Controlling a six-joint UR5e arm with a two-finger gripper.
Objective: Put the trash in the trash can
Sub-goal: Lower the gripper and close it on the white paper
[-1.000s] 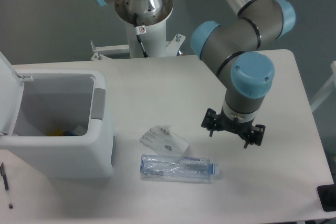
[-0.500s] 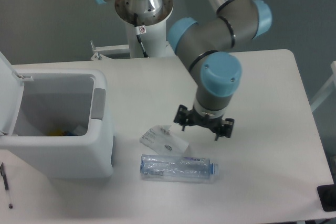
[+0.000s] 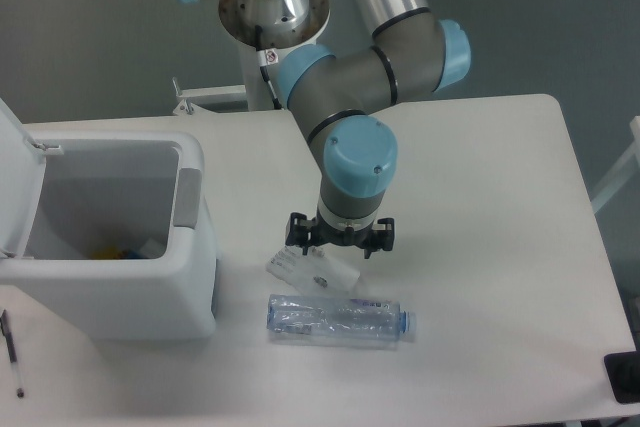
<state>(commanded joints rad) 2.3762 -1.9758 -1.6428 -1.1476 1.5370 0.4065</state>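
**Ana:** Bin first, from the left: the trash can sits at the counter's left edge with its lid swung up, so the mouth is free. Something small and coloured lies at the bottom; I can't name it.

**Ben:** And the trash itself?

**Ana:** Both pieces are on the counter, just right of the can. The crumpled wrapper lies nearer the arm, and the water bottle lies on its side in front of it, blue cap pointing right. They are very close, perhaps touching.

**Ben:** The end effector?

**Ana:** It hangs directly over the wrapper's far edge, fingers spread and holding nothing. I judge the wrapper is the step in hand.

**Ben:** How would you take it well?

**Ana:** Come straight down centred on the bulkiest fold, since thin film slips out of a pinch at the edge. Keep the fingers clear of the bottle so it does not roll. Lift high enough to pass the can's rim and grey panel before releasing over the opening.

**Ben:** Anything unclear?

**Ana:** The wrist covers the wrapper's upper part, so its full outline is hidden. Height above the counter is hard to judge from this angle. The lid is cut off at the left, as is a dark object at the lower right corner. A pen-like thing lies at the lower left.
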